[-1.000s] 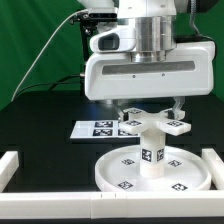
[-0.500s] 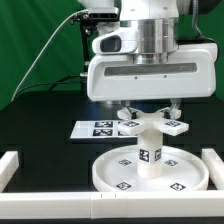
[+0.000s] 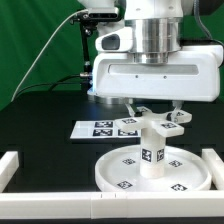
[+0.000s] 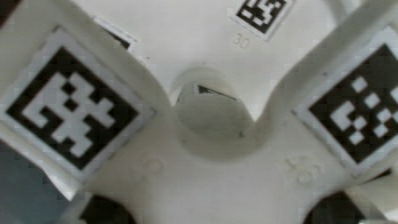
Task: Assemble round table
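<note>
Your gripper (image 3: pixel 155 108) has its fingers closed partway on the four-armed cross-shaped base (image 3: pixel 152 122), which sits between them atop the short cylindrical leg (image 3: pixel 152 152). Below the fingers, the leg stands upright on the large rimmed round disc (image 3: pixel 118 170).

In the exterior view the arm's white head is above the cross-shaped base (image 3: pixel 152 122) and is cut off at the top edge. The disc (image 3: pixel 118 172) loses its near rim to the rail (image 3: pixel 60 205). The wrist view is blurred, and its edges crop the base's arms.
</note>
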Motion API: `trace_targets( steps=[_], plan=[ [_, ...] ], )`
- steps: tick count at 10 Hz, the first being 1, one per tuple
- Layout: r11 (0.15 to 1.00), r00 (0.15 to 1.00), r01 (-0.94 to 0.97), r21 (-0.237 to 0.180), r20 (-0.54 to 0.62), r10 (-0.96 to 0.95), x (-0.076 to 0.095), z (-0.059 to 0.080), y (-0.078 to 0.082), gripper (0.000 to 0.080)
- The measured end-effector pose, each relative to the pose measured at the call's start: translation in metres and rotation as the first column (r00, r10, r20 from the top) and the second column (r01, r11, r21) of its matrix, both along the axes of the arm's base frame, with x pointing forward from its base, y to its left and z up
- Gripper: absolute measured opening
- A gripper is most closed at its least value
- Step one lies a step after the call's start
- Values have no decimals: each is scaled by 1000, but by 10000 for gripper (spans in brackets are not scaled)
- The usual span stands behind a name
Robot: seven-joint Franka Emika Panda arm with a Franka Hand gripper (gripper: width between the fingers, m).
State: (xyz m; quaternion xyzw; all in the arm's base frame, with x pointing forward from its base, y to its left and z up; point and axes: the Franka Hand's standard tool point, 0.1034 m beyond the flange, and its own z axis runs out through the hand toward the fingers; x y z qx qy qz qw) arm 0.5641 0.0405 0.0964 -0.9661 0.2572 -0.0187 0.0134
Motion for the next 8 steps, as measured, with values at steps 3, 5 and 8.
trace_targets(
  steps=[3, 5, 8],
  plan=[
    [940, 941, 339, 27, -11, -339, 0, 0, 0, 442],
    [873, 874, 486, 30, -16, -486, 0, 0, 0, 442],
    [772, 773, 635, 40, -30, -634, 0, 0, -1, 442]
  ],
)
